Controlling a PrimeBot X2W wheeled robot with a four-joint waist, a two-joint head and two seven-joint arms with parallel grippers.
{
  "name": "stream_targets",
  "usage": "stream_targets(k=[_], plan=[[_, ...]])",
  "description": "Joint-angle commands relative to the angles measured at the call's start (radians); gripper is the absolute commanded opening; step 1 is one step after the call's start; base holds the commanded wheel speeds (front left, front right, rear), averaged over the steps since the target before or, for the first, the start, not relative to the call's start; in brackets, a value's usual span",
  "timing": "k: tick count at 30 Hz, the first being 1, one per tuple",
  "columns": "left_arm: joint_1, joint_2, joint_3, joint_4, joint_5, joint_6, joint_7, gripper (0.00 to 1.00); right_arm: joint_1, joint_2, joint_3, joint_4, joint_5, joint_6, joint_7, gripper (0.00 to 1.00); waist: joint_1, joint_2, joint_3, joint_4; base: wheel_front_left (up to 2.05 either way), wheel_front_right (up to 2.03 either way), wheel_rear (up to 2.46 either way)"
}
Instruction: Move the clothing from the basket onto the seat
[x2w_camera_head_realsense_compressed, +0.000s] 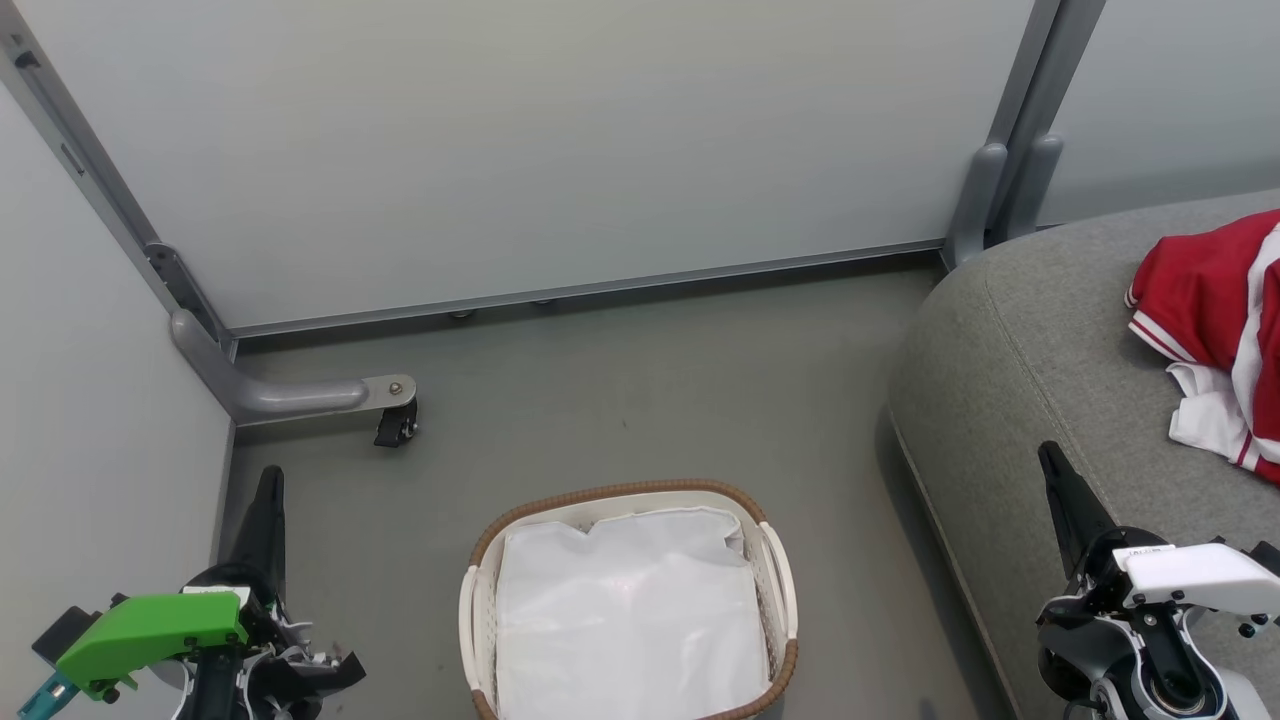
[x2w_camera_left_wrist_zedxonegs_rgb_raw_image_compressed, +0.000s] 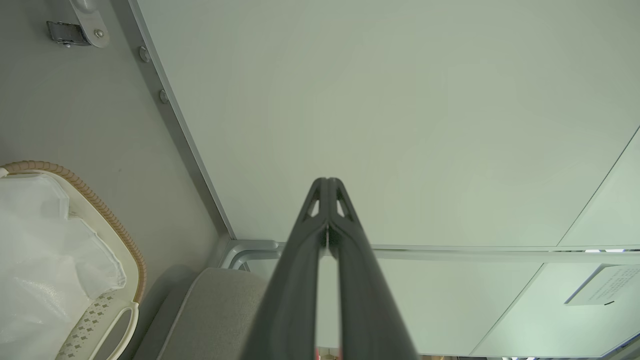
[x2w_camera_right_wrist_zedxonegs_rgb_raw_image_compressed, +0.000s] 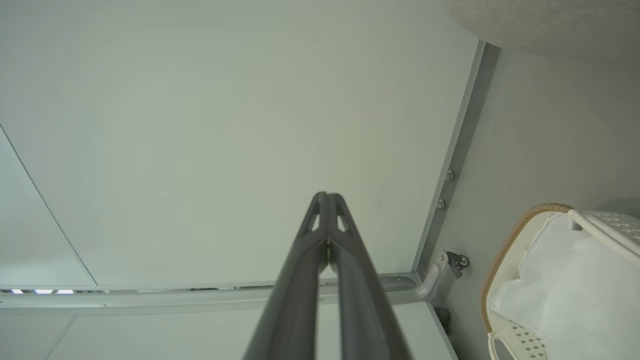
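- Fingers of the left gripper (x2w_camera_head_realsense_compressed: 266, 500), long, dark and matte, are being held pressed together on nothing, low at the left. The right gripper (x2w_camera_head_realsense_compressed: 1058, 475) is being held likewise, shut and empty, beside the sofa's edge.
- Between them, the oval cream-white plastic laundry basket (x2w_camera_head_realsense_compressed: 478, 600), with perforated sides and a brown woven-look rim, is being shown without any red garment. Its inside is being covered by a smooth, faintly creased white liner (x2w_camera_head_realsense_compressed: 630, 610).
- Farther right, the bright red soft clothing (x2w_camera_head_realsense_compressed: 1210, 290), with white panels and striped trim, is being borne in a crumpled heap by the large light-grey woven-fabric sofa (x2w_camera_head_realsense_compressed: 1020, 330) with rounded edges.
- The transfer is being judged not yet done; anything under the liner is being hidden.
- Farthest off, smooth pale partition panels (x2w_camera_head_realsense_compressed: 520, 150) are being framed in grey metal.
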Motion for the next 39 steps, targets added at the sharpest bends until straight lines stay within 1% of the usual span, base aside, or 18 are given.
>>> stream_targets(k=[1, 39], plan=[[-0.011, 0.007, 0.002, -0.002, -0.003, -0.005, 0.003, 0.0, 0.011, -0.006, -0.002, -0.004, 0.003, 0.0, 0.001, 0.0, 0.0, 0.0, 0.0, 0.0, 0.0, 0.0, 0.0], [-0.011, 0.007, 0.002, -0.002, -0.003, -0.005, 0.003, 0.0, 0.011, -0.006, -0.002, -0.003, 0.003, 0.0, 0.001, 0.0, 0.0, 0.0, 0.0, 0.0, 0.0, 0.0, 0.0]])
